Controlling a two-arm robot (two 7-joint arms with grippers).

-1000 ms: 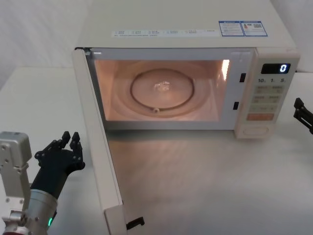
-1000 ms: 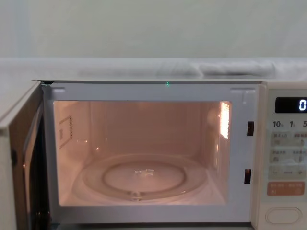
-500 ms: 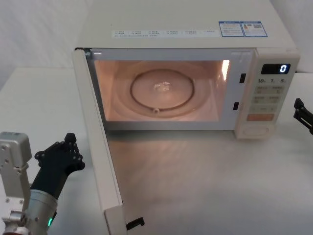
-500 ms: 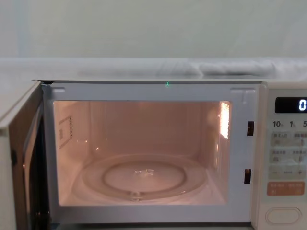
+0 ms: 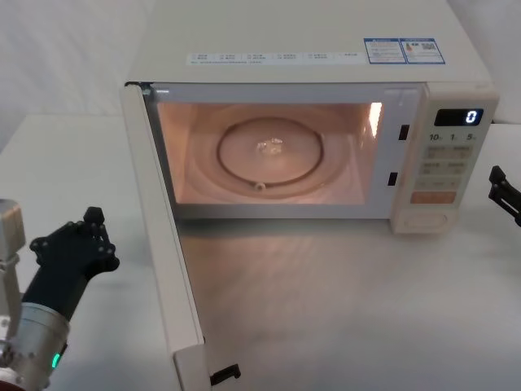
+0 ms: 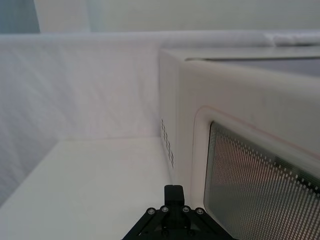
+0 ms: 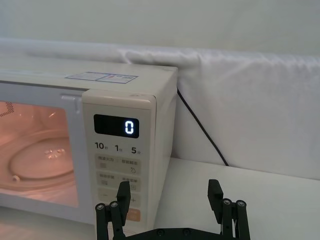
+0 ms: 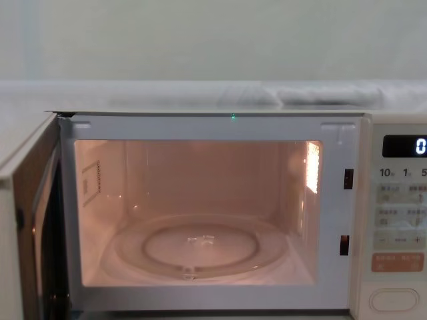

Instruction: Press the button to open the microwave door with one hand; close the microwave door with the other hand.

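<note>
With the cream glass-windowed microwave door swung open, the narrow-closed black left gripper at eight o'clock must push it shut.

One microwave, with one microwave door, one glass turntable, one digital display. One wide button, one orange-pink key. Two black grippers: left gripper, right gripper.

The right gripper is seen with its fingers spread apart, held just before the microwave and touching nothing. A lit display reading 0 is shown above the keypad. A glowing cavity with a glass turntable is visible beside it. A black cable is draped down the white backdrop.
</note>
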